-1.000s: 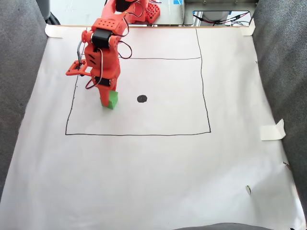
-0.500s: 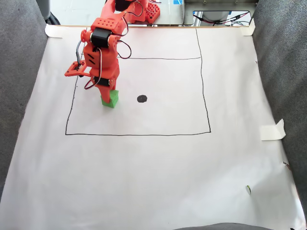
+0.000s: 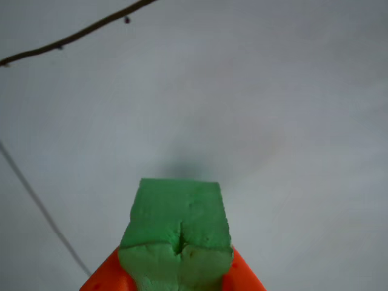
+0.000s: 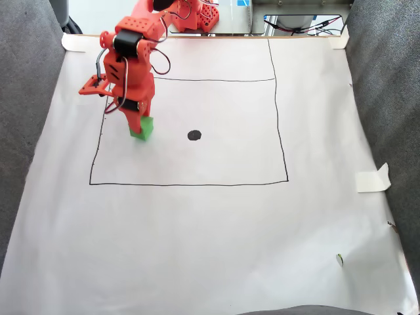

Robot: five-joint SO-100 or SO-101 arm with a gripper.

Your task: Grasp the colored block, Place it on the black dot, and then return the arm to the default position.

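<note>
One colored block point(image 3: 177, 233) sits clamped between my two orange jaws, its seamed face toward the other view's camera. In the fixed view the gripper point(image 4: 136, 128) holds it inside the drawn square, at about 9 o'clock from the black dot point(image 4: 194, 135) and well apart from it. Judged step: carrying after the grasp. Next, travel toward 3 o'clock and lower onto the dot. Being a cube, the block shows no long axis.
</note>
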